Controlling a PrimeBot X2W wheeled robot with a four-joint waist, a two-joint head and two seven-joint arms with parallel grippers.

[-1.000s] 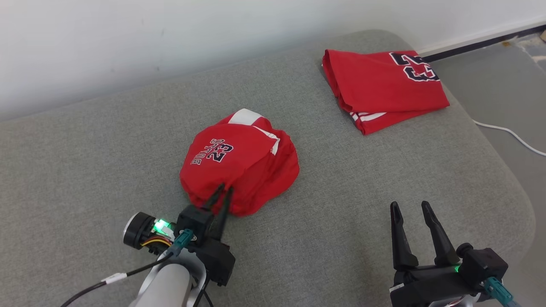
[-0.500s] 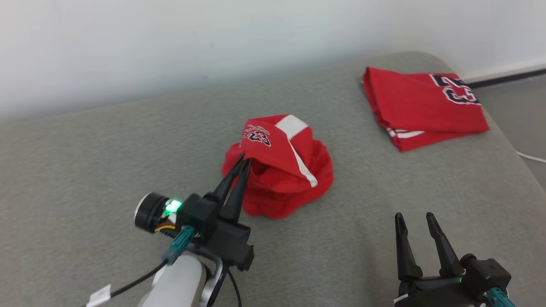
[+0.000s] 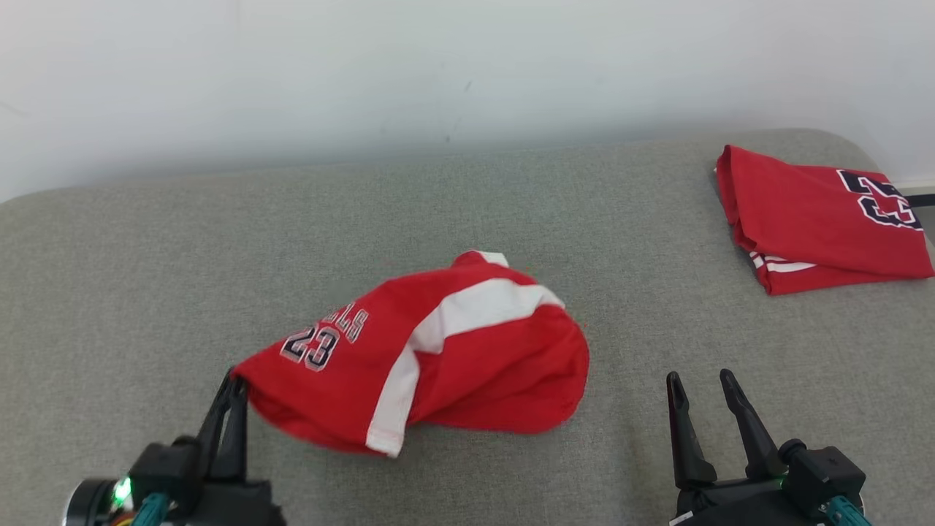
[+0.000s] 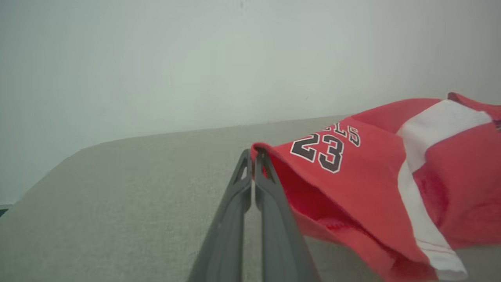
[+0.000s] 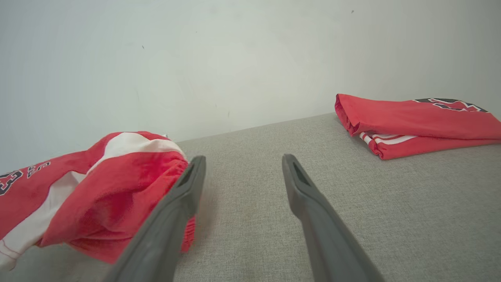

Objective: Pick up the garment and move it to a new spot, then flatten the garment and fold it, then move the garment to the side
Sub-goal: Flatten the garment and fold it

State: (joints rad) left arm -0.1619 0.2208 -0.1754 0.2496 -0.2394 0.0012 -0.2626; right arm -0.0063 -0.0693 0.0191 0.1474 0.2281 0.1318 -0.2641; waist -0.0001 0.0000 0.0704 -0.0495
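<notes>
Head view, garment [image 3: 467,351], lettering [image 3: 349,322] partly hidden

The fingers [image 4: 274,223] pinch the red garment [image 4: 372,188] at its edge, left of its printed 23; a grey cushion [image 4: 117,196] lies beneath the garment.

I count 2 red garments: 1 crumpled garment [image 3: 467,358], 1 folded garment [image 3: 811,219]. 2 end effectors: 1 left end effector [image 3: 233,383], 1 right end effector [image 3: 699,378]. 1 grey cushion [image 3: 146,292].
</notes>
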